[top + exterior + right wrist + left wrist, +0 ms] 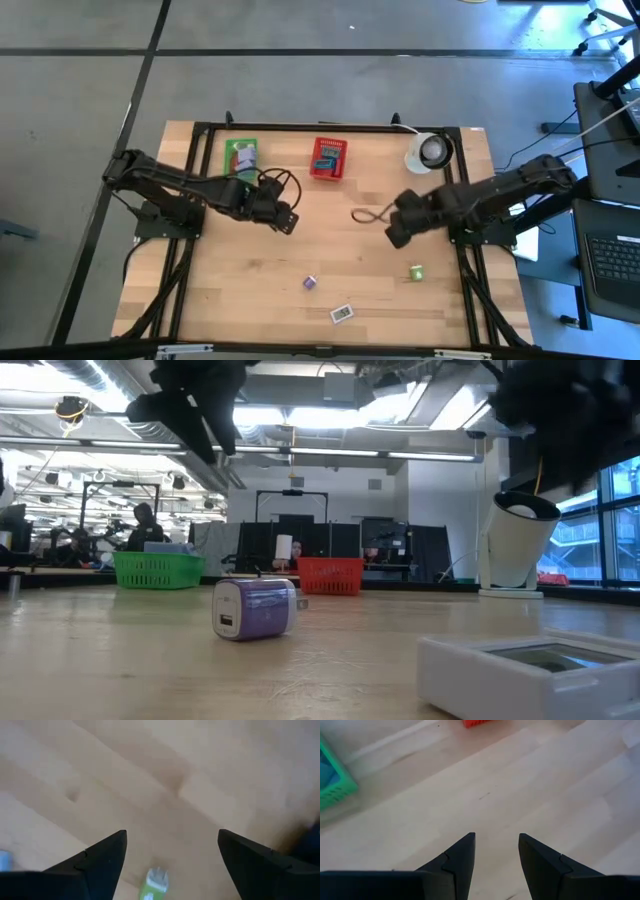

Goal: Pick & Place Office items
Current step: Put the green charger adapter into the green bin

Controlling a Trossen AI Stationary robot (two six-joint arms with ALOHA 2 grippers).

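Observation:
Three office items lie loose on the wooden table near its front edge: a lavender block (311,283) (255,607), a green block (416,272) (154,884) and a flat white piece (342,314) (535,670). My left gripper (290,222) (497,850) hovers over bare wood at mid-table, right of the green basket. Its fingers stand a little apart with nothing between them. My right gripper (395,236) (172,850) points down above the table, wide open and holding nothing. The green block lies a short way nearer the front edge.
A green mesh basket (241,157) (158,568) and a red one (329,158) (330,575) stand at the far edge, both holding small items. A white cup-like thing (430,152) stands at the far right. A dark cord loop (370,214) lies just left of my right gripper.

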